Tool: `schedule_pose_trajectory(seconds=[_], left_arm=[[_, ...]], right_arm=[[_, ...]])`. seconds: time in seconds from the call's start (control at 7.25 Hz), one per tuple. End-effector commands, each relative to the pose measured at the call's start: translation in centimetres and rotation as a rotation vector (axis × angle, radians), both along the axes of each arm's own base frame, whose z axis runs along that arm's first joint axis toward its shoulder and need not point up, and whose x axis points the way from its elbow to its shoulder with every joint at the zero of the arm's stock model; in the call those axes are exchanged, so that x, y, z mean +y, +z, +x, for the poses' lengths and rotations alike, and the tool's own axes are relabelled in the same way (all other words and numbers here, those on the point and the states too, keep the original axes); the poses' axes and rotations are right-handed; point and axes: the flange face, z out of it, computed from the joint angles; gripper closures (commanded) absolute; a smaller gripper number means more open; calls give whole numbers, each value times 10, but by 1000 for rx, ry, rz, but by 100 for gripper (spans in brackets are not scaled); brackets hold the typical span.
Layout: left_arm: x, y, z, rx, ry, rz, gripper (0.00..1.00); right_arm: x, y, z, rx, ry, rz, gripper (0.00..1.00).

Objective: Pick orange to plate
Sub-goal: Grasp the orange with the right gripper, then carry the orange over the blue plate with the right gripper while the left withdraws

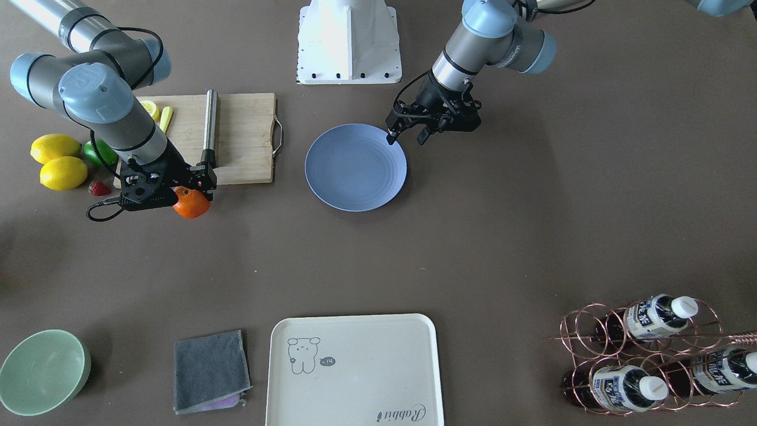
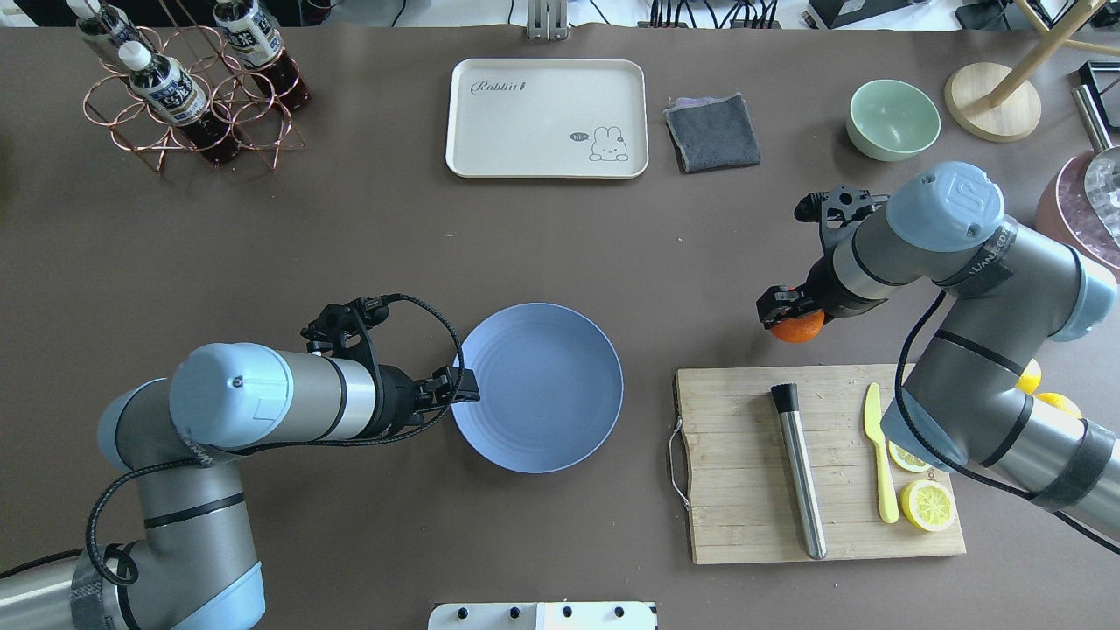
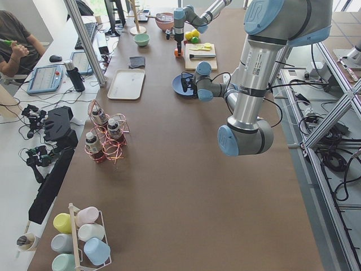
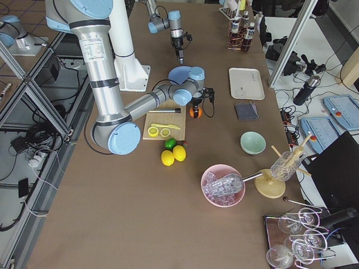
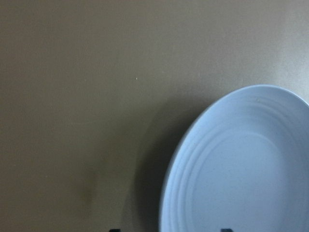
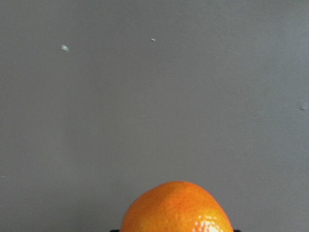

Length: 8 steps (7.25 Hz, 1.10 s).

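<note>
The orange is held in the air just beyond the cutting board's far edge. My right gripper is closed on it, with a finger on either side. In the right wrist view the orange fills the gap between the two fingertips. The pale blue plate sits bare at the table's middle. My left gripper hangs open and holds nothing, right at the plate's rim on the robot's left side.
The wooden cutting board carries a metal rod, a yellow knife and lemon slices. Two lemons, a lime and a strawberry lie beside it. On the far side stand a cream tray, grey cloth, mint bowl and bottle rack.
</note>
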Motion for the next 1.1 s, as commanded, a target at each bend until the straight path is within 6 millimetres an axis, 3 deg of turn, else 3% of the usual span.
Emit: schedule_pose_trajectory(seconds=[0.0, 0.28, 0.41, 0.55, 0.83, 0.97], left_arm=[[-19, 22, -46, -27, 2, 3, 13], [-58, 78, -122, -106, 59, 48, 13], [-72, 107, -162, -143, 85, 79, 13], [-77, 128, -184, -176, 117, 124, 13], [-77, 131, -187, -184, 130, 144, 12], [-77, 131, -186, -183, 127, 144, 10]], right_arm=[[22, -84, -62, -82, 42, -18, 100], [62, -158, -126, -73, 67, -55, 100], [90, -178, -153, -70, 82, -55, 100], [111, -186, -178, -65, 84, -57, 100], [113, -191, -215, -36, 88, -46, 100], [111, -192, -219, -35, 88, -45, 100]])
